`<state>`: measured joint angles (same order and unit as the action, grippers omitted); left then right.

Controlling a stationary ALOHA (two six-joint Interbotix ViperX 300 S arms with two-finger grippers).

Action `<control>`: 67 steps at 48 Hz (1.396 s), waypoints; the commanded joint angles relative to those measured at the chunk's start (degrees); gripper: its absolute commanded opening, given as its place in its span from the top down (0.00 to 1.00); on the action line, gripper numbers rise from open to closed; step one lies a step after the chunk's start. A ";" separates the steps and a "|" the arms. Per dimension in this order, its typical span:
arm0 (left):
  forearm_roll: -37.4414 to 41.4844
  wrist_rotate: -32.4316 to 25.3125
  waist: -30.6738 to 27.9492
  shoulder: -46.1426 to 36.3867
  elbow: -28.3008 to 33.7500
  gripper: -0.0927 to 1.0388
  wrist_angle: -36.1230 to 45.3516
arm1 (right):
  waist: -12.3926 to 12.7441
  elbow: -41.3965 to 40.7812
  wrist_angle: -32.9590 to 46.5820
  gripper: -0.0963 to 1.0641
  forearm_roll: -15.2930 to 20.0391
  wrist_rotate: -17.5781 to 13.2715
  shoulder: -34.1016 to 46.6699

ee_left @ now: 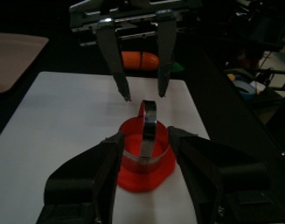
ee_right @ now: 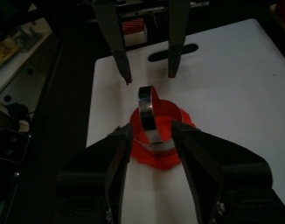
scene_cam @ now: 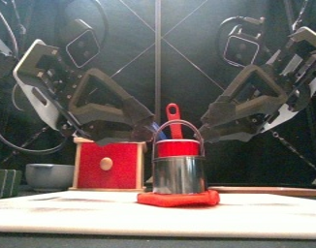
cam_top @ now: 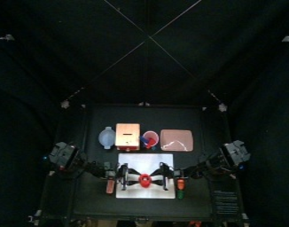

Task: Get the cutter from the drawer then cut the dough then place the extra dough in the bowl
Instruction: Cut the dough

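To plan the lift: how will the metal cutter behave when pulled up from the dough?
The cutter looks rigid and shiny, so probably slippery at its wall. It stands tall on soft dough, so a side push may tip it. The dough may cling and rise too.

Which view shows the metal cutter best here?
The front view: the cutter stands near and large, upright on the red dough, handle up. Both wrist views look down on it from close by, so its wall is foreshortened. The top view shows only a tiny shape on the white board.
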<state>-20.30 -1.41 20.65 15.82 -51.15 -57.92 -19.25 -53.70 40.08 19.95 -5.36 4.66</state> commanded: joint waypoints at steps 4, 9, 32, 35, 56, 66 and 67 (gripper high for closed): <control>-0.09 -0.09 0.09 0.44 1.85 0.19 -0.44 | -0.09 1.23 0.53 0.24 0.00 0.18 -0.62; -0.18 -0.09 0.09 1.14 2.46 0.19 -0.26 | -0.09 1.41 0.53 0.24 0.09 0.18 -0.44; -1.05 -0.09 -0.09 2.02 3.08 0.23 0.88 | -0.18 2.81 0.35 0.25 -0.26 0.18 1.41; -1.23 -0.09 -0.09 2.11 3.16 0.25 1.23 | -0.18 2.90 0.35 0.25 -0.26 0.18 1.49; -1.23 0.00 -0.09 2.90 3.96 0.28 2.20 | -0.35 2.99 0.09 0.26 0.09 0.09 2.20; -1.41 0.00 -0.09 2.90 3.87 0.28 2.29 | -0.35 2.90 -0.18 0.29 0.00 0.09 2.20; -1.49 0.00 -0.09 2.90 3.87 0.28 2.29 | -0.35 2.90 -0.26 0.29 0.00 0.09 2.29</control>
<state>-21.80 -1.32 20.65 19.51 -48.08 -55.46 -19.51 -51.59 39.73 19.95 -5.27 8.00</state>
